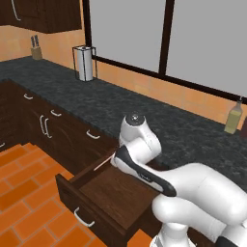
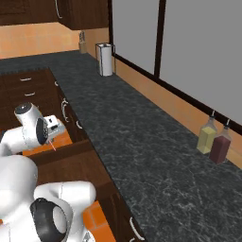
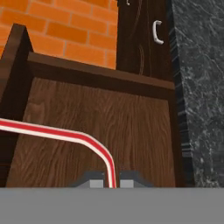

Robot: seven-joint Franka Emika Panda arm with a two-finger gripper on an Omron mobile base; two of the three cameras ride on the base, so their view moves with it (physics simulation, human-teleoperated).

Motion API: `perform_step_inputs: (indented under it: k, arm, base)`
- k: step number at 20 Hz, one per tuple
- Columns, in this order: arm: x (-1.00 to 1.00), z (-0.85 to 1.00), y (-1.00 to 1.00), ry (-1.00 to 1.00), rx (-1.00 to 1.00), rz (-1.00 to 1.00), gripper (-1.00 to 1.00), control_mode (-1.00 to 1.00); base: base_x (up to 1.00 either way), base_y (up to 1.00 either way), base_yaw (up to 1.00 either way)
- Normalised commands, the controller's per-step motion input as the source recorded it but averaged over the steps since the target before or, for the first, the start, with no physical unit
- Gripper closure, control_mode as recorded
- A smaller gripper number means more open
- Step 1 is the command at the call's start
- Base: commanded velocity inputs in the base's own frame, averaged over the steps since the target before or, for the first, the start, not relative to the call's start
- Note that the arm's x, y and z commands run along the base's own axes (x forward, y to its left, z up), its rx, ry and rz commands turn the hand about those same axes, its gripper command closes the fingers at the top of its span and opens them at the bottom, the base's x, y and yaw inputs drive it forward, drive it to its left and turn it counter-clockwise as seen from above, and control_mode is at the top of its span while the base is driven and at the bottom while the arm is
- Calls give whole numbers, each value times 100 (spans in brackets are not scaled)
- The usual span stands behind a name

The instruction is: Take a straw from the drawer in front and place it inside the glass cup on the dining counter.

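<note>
Straw (image 3: 65, 134) sits pinched between the clenched gripper (image 3: 111, 178) jaws, apparently lifted above the open drawer (image 1: 113, 195) so it can clear the walls.

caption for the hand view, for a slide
Gripper shut on the bent pink-red straw, above the open wooden drawer.

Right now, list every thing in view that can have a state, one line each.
drawer: pulled open, its wooden floor bare.
straw: pinched between the fingertips, lifted above the drawer floor, bent near the grip.
gripper: shut on the straw.
cabinet doors: closed.
paper towel roll: upright on the black counter.
two bottles: upright, side by side by the wall.
knife block: upright, knives in.
</note>
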Motion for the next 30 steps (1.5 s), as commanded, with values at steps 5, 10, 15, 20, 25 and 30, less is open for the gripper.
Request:
perform_step_inputs:
  k: [5,10,15,20,25,30]
  arm:
    - [-63,100,-37,9,0,-14,100,-100]
    - [-71,66,-50,8,3,-15,100,-100]
    - [-41,3,-54,11,11,-15,100,-100]
    - [-31,-1,-25,2,2,-12,100,-100]
    - [-14,0,0,0,0,-2,100,100]
    - [0,0,0,0,0,0,100,100]
  base:
    - [0,0,0]
    - [0,0,0]
    - [0,0,0]
    - [0,0,0]
    - [-80,1,-9]
    - [-96,42,34]
